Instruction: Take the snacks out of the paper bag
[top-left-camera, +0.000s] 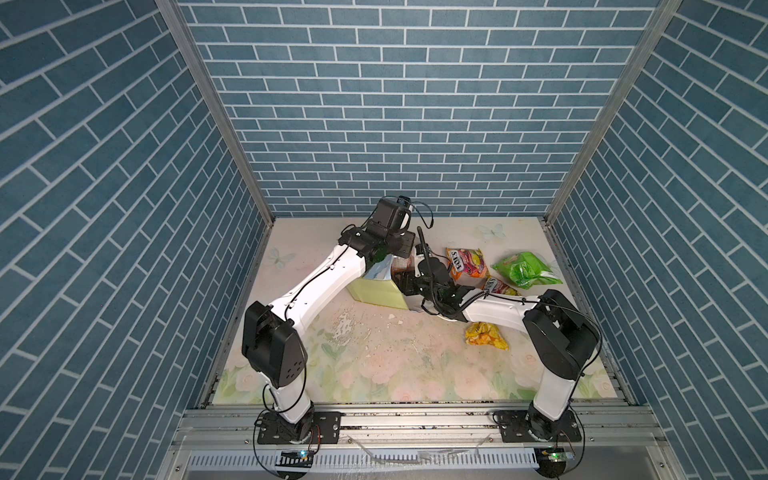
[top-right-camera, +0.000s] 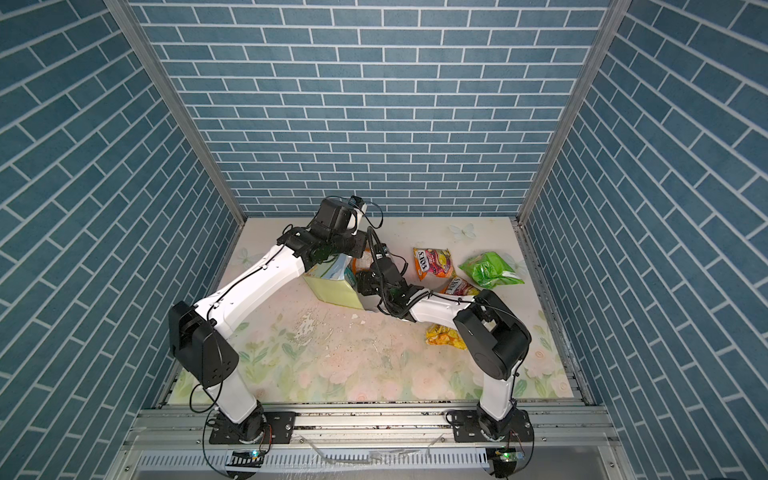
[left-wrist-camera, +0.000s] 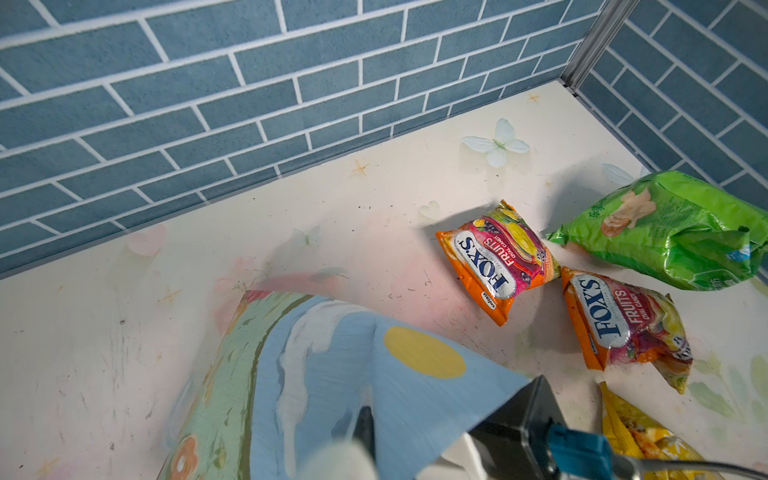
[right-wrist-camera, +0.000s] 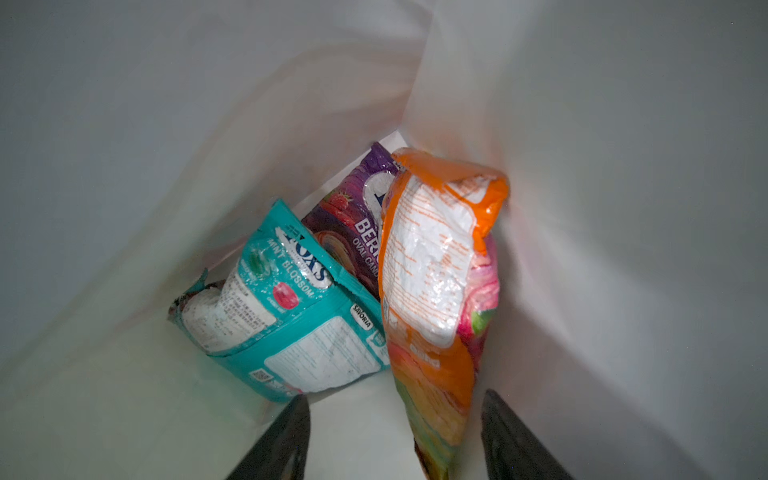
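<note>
right gripper (right-wrist-camera: 395, 397) spread wide inside paper bag (right-wrist-camera: 166, 124), orange packet (right-wrist-camera: 432, 266) loose between its jaws; left gripper (left-wrist-camera: 361, 436) clamped on the bag's rim

A robot lab booth: brick-print walls (top-left-camera: 407, 104), aluminium frame (top-left-camera: 216, 108), two arms (top-left-camera: 320, 282) bolted at a floral bench (top-left-camera: 374, 353).

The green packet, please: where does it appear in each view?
A top view: green packet at the far right, near the side wall.
A top view: same place.
Left wrist view: the packet lies near that wall.
Right wrist view: not in it.
Shared landmark: the white butterfly print.
</note>
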